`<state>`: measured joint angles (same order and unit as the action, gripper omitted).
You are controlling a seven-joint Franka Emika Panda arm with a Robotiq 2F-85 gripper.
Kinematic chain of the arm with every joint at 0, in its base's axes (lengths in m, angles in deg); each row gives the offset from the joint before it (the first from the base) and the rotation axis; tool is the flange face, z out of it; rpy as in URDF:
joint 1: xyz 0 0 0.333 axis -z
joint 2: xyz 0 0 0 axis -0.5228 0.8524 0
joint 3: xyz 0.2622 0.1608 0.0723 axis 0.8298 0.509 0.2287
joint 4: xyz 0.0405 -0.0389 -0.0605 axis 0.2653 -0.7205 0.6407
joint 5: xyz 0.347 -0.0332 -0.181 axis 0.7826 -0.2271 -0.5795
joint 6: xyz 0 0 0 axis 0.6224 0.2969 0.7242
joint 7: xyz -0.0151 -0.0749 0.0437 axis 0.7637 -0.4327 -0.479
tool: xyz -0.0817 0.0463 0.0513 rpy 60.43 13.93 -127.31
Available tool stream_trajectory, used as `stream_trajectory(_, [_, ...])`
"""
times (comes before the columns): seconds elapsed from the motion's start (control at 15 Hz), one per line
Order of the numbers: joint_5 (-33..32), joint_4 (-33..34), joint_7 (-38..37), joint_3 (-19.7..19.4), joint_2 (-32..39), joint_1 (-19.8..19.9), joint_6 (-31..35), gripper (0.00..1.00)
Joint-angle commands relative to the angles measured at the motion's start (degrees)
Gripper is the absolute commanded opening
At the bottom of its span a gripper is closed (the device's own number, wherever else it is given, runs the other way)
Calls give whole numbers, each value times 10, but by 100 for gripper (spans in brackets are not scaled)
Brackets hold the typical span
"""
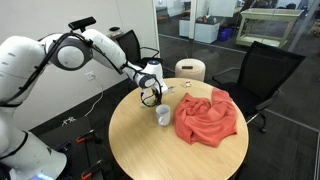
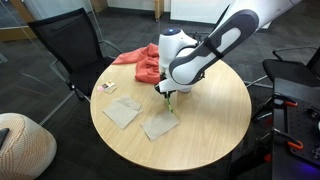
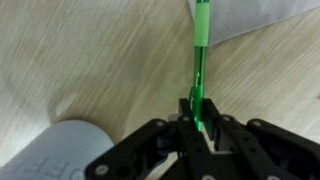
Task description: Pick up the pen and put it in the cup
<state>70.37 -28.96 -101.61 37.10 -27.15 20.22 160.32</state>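
**Inspector:** State condition of the gripper (image 3: pixel 197 118).

**Assessor:** Found with jaws pinching the green pen (image 3: pixel 200 60). In the wrist view, clamps the pen at its near end and leaves the rest running straight toward 12 o'clock above the wooden counter (image 3: pixel 90 60). Overlaps, at the far tip, the corner of a pale sheet (image 3: pixel 262 14) lying at 1 o'clock.

**Inspector:** Confirm from outside.

**Assessor:** Confirmed in an exterior view. Shows the gripper (image 2: pixel 168 92) over mid-counter with the green pen (image 2: pixel 168 101) hanging roughly upright below it, tip at 12 o'clock of the pale sheet (image 2: pixel 160 124). Cannot tell whether touching the counter.

**Inspector:** Locate the cup (image 1: pixel 163 116).

**Assessor:** Stands upright on the counter (image 1: pixel 150 150) in an exterior view, just beside the gripper (image 1: pixel 150 94), at about 5 o'clock from it. Appears again as the cup (image 3: pixel 62 150) at 7 o'clock of the wrist view, near the jaws, apart from the pen.

**Inspector:** List remaining items.

**Assessor:** Recorded as follows:
- coral-red cloth (image 1: pixel 208 116), crumpled at 3 o'clock of the cup, close beside it
- second pale sheet (image 2: pixel 122 112), flat at 9 o'clock of the first, near it
- white cylinder (image 1: pixel 190 68) with tan top, beyond the counter's edge at 12 o'clock
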Motion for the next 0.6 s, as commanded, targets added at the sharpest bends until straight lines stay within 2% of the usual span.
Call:
stream_trajectory(0.0, [-8, -35, -32, -30, -64, -34, -22, 4])
stream_trajectory(0.27, [-27, -41, -58, -51, -103, -54, -46, 4])
stream_trajectory(0.53, [-77, -50, -112, -73, -140, -75, -77, 4])
